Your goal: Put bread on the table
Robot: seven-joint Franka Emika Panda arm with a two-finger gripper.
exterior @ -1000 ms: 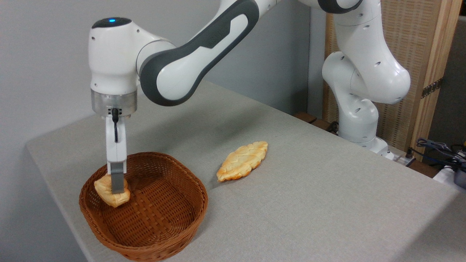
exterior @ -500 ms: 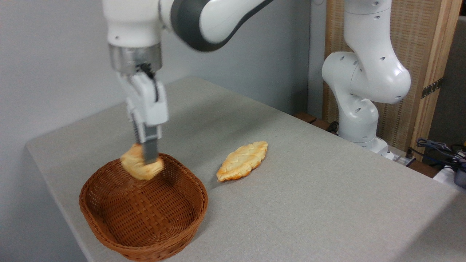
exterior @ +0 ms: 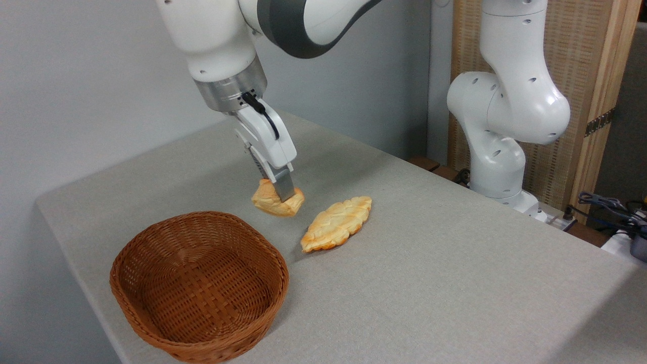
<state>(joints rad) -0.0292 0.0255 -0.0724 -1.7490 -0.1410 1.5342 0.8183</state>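
I see a brown wicker basket [exterior: 199, 285] at lower left, nothing in it. A long flat golden pastry [exterior: 336, 223] lies just right of it, apart from the rim. Behind stands a wooden screen [exterior: 581, 101]; cables [exterior: 606, 207] trail at far right.

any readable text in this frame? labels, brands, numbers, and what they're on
None readable.
No print shows on the arm, the gripper, the bread it holds, the long pastry, the wicker basket or the table.
The cables and gear at the right edge are too small to tell.
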